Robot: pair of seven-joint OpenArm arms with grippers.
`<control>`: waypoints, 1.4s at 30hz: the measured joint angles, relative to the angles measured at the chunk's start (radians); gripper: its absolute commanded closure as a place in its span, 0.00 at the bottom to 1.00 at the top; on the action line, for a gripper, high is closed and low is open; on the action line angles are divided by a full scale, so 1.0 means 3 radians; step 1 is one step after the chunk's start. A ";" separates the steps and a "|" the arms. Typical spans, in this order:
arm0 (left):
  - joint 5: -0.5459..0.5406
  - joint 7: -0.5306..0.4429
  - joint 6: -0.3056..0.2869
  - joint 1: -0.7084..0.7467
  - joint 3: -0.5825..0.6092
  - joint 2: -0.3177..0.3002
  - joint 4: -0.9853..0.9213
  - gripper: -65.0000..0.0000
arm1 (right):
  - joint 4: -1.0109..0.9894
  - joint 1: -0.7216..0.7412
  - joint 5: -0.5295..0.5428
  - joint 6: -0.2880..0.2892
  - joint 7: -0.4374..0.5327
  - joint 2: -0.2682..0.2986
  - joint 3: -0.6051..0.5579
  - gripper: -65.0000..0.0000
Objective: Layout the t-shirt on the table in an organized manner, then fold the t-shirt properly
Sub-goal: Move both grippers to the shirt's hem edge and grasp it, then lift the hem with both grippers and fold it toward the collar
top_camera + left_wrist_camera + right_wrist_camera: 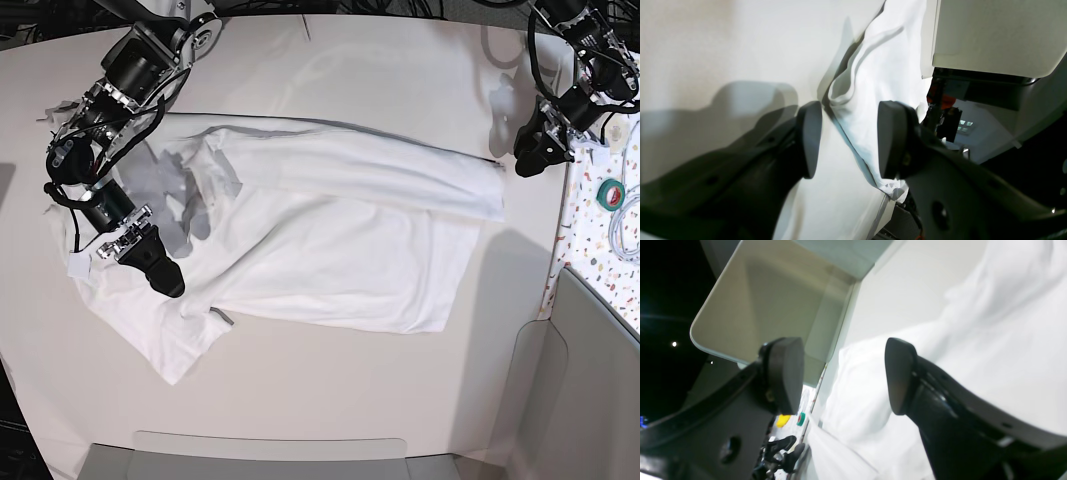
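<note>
The white t-shirt (pixel 330 230) lies spread across the middle of the off-white table (pixel 330 70), its upper part folded over into a long band that ends near the right edge. My right gripper (pixel 165 275) hovers over the shirt's left sleeve area. In the right wrist view that gripper (pixel 843 376) stands open, with white t-shirt cloth (pixel 990 340) beneath it and nothing pinched. My left gripper (pixel 525 160) is at the shirt's right end, just off the cloth. The left wrist view shows the gripper (pixel 850 140) open, the wrinkled t-shirt edge (pixel 880 76) lying beyond its fingertips.
A speckled terrazzo panel (pixel 600 230) borders the table on the right, with a green tape roll (pixel 611 192) and a cable on it. Grey panels stand at the front edge (pixel 270 455) and at the front right (pixel 590 380). Bare tabletop shows in front of the shirt.
</note>
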 measured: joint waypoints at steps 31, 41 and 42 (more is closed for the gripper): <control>0.2412 -0.0127 -0.0482 -0.0051 0.2322 -0.0263 0.2373 1.00 | 0.2330 -0.1623 -0.2201 -0.0415 0.0310 0.0387 0.0188 1.00; 0.2654 -0.0203 -0.0484 -0.0333 0.2744 -0.0254 0.2370 1.00 | 0.2328 -0.1560 -0.3451 -0.0446 0.0731 0.0374 -0.0637 1.00; 0.2731 -0.0197 -0.0484 -0.0375 0.2739 -0.0256 0.2372 1.00 | 0.2328 -0.1560 -0.3585 -0.0446 0.0776 0.0366 -0.0715 1.00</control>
